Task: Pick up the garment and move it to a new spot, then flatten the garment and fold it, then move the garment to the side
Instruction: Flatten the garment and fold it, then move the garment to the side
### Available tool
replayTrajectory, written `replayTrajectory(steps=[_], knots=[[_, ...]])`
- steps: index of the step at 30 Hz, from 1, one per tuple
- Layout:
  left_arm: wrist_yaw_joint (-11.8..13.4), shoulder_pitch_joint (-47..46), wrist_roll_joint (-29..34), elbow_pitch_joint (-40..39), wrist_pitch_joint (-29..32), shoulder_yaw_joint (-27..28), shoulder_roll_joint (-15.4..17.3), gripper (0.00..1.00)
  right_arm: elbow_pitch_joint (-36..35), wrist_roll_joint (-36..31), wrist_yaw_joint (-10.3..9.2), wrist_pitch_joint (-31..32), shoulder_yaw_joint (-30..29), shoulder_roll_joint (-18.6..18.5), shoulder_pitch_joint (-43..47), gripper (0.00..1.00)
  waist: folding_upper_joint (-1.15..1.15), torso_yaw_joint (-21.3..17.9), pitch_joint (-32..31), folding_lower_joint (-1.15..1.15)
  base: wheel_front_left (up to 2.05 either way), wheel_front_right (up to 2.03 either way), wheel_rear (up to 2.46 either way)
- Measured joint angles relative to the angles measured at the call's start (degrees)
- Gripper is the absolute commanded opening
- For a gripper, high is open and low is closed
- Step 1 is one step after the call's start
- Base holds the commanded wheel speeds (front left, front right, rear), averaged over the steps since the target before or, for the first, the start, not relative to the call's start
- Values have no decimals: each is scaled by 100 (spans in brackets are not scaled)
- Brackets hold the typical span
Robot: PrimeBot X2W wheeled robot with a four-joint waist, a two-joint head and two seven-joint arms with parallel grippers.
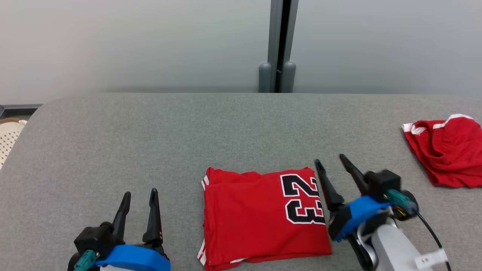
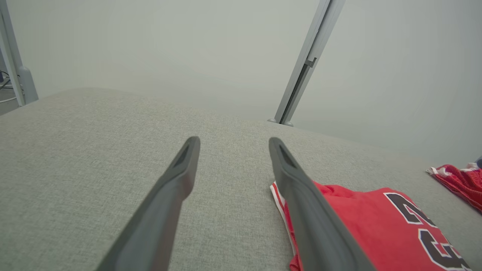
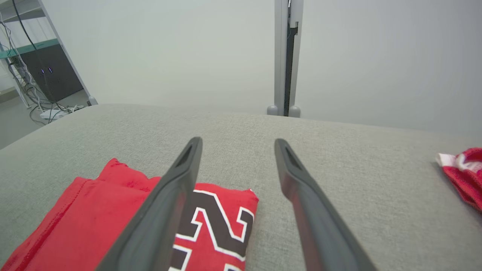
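Observation:
The garment (image 1: 260,216) is a red jersey with a black "23", folded into a neat rectangle near the front middle of the grey table (image 1: 150,131). It also lies at lower right in the left wrist view (image 2: 376,226) and at lower left in the right wrist view (image 3: 94,218). My left gripper (image 1: 140,196) stands open, well to the left of the garment, holding nothing. Just off the garment's right edge my right gripper (image 1: 330,160) is open and raised, with nothing between its fingers (image 3: 177,195).
A second red garment (image 1: 448,150), crumpled with white trim, lies at the table's right edge. A grey post (image 1: 278,45) stands behind the far edge. A pale perforated basket (image 1: 9,135) sits off the left edge.

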Motion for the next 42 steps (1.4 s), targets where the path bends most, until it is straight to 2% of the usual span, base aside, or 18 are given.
replayTrajectory(steps=[3,12,19,42], knots=[[25,103,33,-11,0,-9,-19,100,-543,-259,0,-1,-428,-1,520,100,0,-50,-97,0,0,0,0],[60,510,152,-136,0,143,-18,100,-1458,-383,0,-1,-951,-2,1588,100,0,-150,-284,0,0,0,0],[73,783,235,-215,0,229,-9,100,-1611,-309,0,-1,-1116,-1,1846,100,0,-140,-291,0,0,0,0],[47,761,282,-160,0,237,-24,100,-1557,-354,0,0,-1042,0,1840,100,0,-104,-280,0,0,0,0]])
